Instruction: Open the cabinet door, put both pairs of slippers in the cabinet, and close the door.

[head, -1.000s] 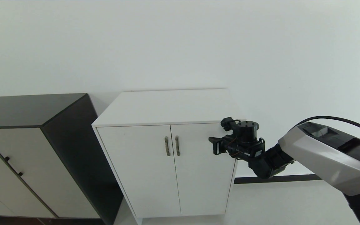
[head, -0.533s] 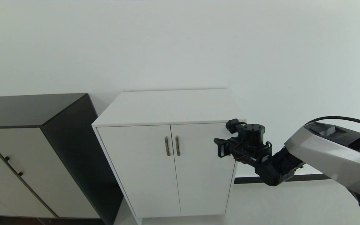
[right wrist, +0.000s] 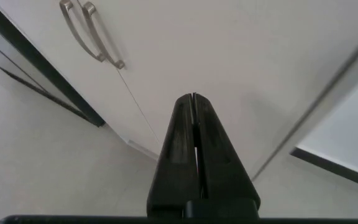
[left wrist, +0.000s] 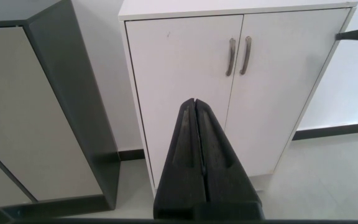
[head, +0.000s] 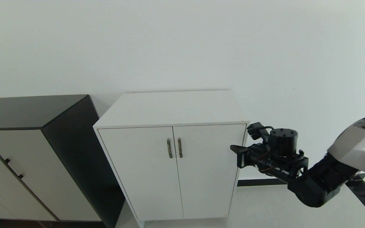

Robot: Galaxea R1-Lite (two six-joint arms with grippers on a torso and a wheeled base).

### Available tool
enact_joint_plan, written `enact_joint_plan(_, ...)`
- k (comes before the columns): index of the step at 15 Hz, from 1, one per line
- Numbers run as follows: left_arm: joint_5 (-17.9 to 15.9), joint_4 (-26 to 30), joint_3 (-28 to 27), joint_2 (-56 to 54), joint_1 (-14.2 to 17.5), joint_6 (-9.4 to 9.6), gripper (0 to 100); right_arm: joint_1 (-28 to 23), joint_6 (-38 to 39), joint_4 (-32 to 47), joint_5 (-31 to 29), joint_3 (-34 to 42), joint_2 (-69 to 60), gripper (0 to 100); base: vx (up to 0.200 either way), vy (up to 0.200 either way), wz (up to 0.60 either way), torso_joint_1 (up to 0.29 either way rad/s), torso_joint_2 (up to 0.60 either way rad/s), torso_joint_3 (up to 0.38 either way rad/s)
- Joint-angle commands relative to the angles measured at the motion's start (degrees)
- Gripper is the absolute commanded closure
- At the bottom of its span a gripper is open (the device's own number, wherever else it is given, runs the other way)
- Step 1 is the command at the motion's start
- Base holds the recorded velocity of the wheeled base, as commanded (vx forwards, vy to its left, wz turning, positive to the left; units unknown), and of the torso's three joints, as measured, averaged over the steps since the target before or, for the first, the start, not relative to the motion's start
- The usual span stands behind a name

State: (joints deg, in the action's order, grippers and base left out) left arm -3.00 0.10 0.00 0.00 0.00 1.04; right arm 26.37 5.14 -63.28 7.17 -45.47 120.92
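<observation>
The white cabinet (head: 173, 107) has both doors shut, and the clenched, empty right hand (head: 239, 156) hangs beside its right edge; the stiff, probably light right door (head: 206, 177) is best taken by the slim handle (head: 180, 147) at the cabinet's middle.

The white cabinet (head: 169, 109) stands against the wall (head: 182, 44) with both doors (head: 144, 177) shut, their two metal handles (head: 169, 148) side by side at the middle seam. The right gripper (head: 240, 155) hangs at the cabinet's upper right front edge, pointing across its front. A dark cabinet (head: 74, 152) stands close beside its left side.
</observation>
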Motion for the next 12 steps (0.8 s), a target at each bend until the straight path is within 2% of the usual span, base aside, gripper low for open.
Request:
enact_joint_plan(1, 0.01, -0.01, 0.00, 0.09, 0.00, 0.02, 100, -2.46, -0.05, 0.44, -0.14, 6.97, -8.42, 100, 0.000, 0.000, 0.00, 0.000, 0.00, 0.000)
enact_joint_plan(4, 0.01, -0.01, 0.00, 0.09, 0.00, 0.02, 100, -9.67, -4.00, 3.08, -4.44, 17.87, -16.24, 100, 0.000, 0.000, 0.00, 0.000, 0.00, 0.000)
enact_joint_plan(5, 0.01, -0.01, 0.00, 0.09, 0.00, 0.02, 100, -11.34, -5.50, 3.08, -4.44, 20.42, -17.91, 100, 0.000, 0.000, 0.00, 0.000, 0.00, 0.000)
enact_joint_plan(6, 0.01, -0.01, 0.00, 0.09, 0.00, 0.02, 100, -14.94, -7.34, 3.08, -4.27, 27.37, -22.74, 100, 0.000, 0.000, 0.00, 0.000, 0.00, 0.000)
enact_joint_plan(7, 0.01, -0.01, 0.00, 0.09, 0.00, 0.02, 100, -16.79, -7.43, 3.25, -4.09, 31.23, -25.91, 100, 0.000, 0.000, 0.00, 0.000, 0.00, 0.000)
enact_joint_plan(10, 0.01, -0.01, 0.00, 0.09, 0.00, 0.02, 100, -20.13, -7.87, 3.16, -3.74, 37.91, -31.62, 100, 0.000, 0.000, 0.00, 0.000, 0.00, 0.000)
enact_joint_plan(12, 0.01, -0.01, 0.00, 0.00, 0.00, 0.02, 100, -20.92, -7.61, 3.08, -0.93, 42.48, -34.87, 100, 0.000, 0.000, 0.00, 0.000, 0.00, 0.000)
